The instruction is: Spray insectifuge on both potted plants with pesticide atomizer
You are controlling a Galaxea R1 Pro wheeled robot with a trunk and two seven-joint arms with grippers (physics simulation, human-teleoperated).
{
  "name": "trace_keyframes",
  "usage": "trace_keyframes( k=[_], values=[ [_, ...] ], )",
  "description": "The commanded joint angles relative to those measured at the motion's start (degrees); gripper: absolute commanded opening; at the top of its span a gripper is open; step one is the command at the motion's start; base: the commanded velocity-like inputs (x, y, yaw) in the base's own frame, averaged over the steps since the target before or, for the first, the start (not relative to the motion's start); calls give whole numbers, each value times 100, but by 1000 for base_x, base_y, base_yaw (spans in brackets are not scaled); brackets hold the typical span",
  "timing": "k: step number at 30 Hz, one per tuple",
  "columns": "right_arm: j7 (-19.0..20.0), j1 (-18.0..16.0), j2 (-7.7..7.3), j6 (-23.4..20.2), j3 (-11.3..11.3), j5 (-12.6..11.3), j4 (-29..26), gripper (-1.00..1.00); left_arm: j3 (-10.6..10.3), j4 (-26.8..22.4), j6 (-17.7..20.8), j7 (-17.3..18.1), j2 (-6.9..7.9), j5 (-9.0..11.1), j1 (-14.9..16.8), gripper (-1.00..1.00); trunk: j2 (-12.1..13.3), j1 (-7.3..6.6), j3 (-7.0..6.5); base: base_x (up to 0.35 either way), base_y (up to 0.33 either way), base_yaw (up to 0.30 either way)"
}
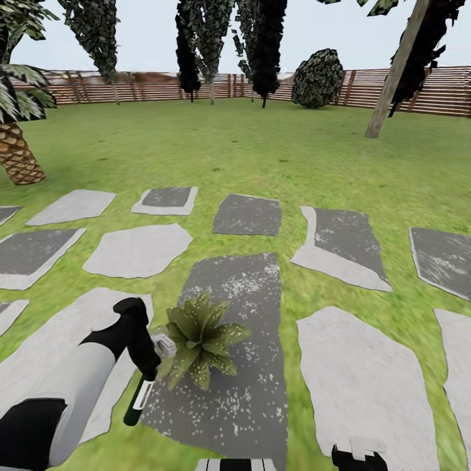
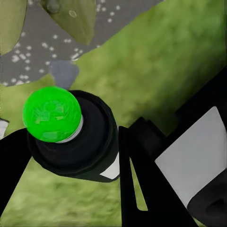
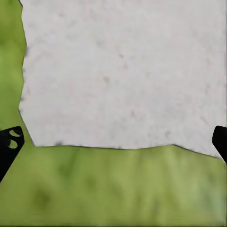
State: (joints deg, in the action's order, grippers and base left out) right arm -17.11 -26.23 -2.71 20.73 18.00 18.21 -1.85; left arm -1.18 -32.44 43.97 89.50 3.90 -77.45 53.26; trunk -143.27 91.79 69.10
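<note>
Spraying looks to be the step in hand: the left gripper (image 1: pixel 152 366) hangs just beside one small rosette of pointed, pale-speckled olive-green leaves (image 1: pixel 199 338), which sits on a dark grey mottled stepping stone (image 1: pixel 248 399). In the left wrist view the slim dark bottle with a bright green rounded cap (image 2: pixel 53 115), the pesticide atomizer, sits between the black fingers (image 2: pixel 142 189), which appear to pinch its body. In the head view its dark green end with a white band (image 1: pixel 136 407) hangs below the hand, near the edge of the stone and the green lawn (image 1: pixel 261 157).

The right gripper (image 3: pixel 113 137) hovers over a pale grey paving slab (image 3: pixel 123 71), its two dark fingertips (image 3: pixel 10 142) spread wide at the borders of that view and holding nothing.

Main risk, as I judge it: though the bottle seems to hang nozzle toward the leaves, a spray could land on grass or stone and leave the rosette uncovered. The grip sits near the top of the bottle, so tilting the wrist to re-aim might let it swivel or slip out. The hand is also very near the leaves, so a careless swing could brush them. Only one rosette is visible here; the second has yet to be found, so coverage of both cannot be confirmed.
</note>
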Motion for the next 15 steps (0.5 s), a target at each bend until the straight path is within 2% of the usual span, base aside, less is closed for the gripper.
trace_keyframes(
  k=[1, 5, 12, 15],
  values=[
    [-22, -5, 2, 18, 42, 60, 10, 100, -13, -11, 67, 50, 20, -33, -5, -100, -2, -1, 5, 0, 0, -74],
    [-24, -5, -7, 26, 45, 67, 10, 100, -13, -13, 83, 50, 31, -45, -8, -100, -2, -1, 5, 0, 47, -15],
    [-20, -5, -11, 27, 37, 77, 10, 100, -13, -8, 85, 50, 32, -35, -27, -100, -2, -1, 5, 4, 288, 0],
    [-20, -5, -11, 21, 37, 77, 10, 100, -13, -8, 85, 50, 32, -26, -27, -100, -2, -1, 5, 117, 286, 0]
  ],
)
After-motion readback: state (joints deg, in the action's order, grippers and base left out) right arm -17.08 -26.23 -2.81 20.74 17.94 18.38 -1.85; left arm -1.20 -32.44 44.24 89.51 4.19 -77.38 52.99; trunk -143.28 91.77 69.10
